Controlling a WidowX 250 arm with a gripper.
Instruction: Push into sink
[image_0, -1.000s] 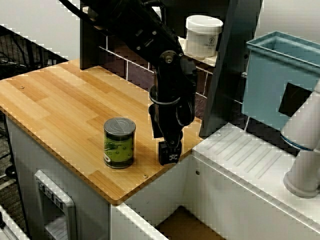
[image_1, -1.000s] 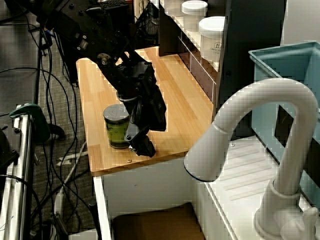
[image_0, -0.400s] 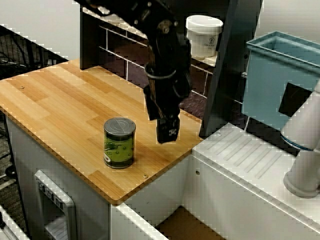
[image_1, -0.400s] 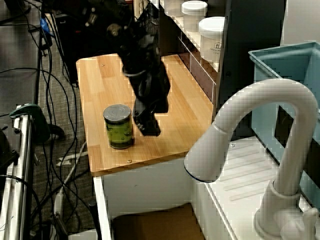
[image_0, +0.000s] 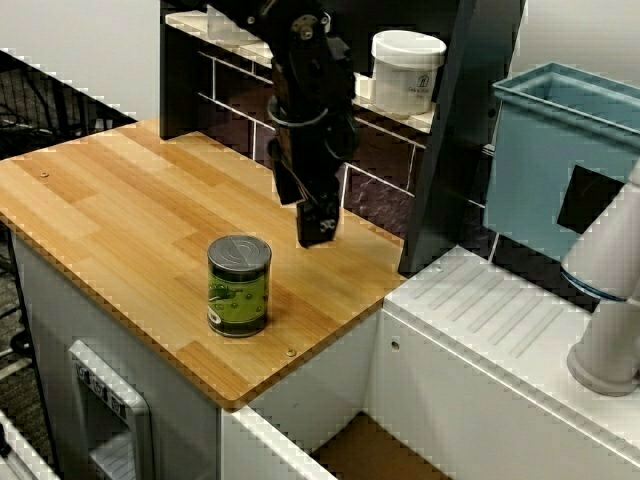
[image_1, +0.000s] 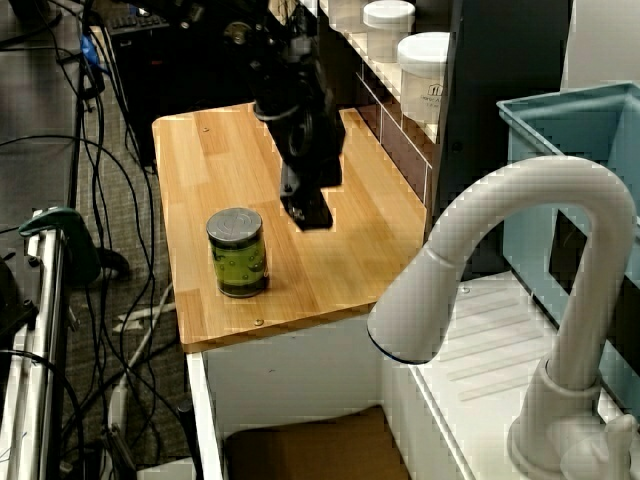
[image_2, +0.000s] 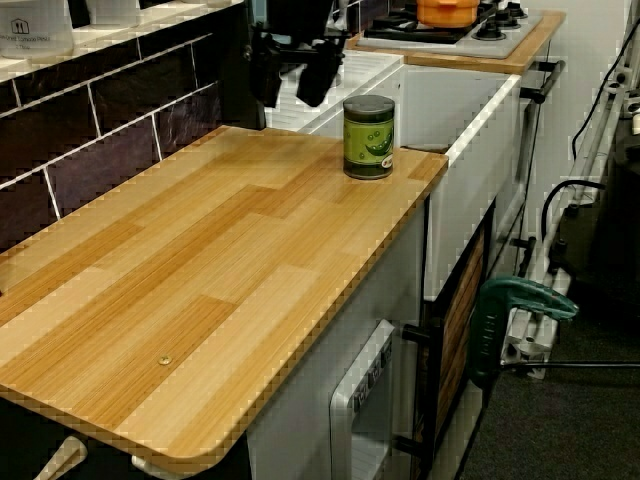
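my gripper (image_0: 317, 232) hangs in the air above the wooden worktop (image_0: 120, 215), lifted clear of the boards, with its fingers (image_2: 318, 75) spread apart and nothing between them; the view from along the worktop shows two dark prongs with a gap. it is up and behind the green can (image_0: 239, 285), nearer the dark tiled back wall, and not touching it. the can stands upright on the worktop close to the front corner, near the edge that meets the sink (image_0: 480, 330). the sink lies just past that edge, its white ribbed drainboard beside the worktop and a strip of brown floor showing low down. a white faucet (image_1: 520, 260) arches over it, and a teal bin (image_0: 560, 160) stands behind the drainboard.
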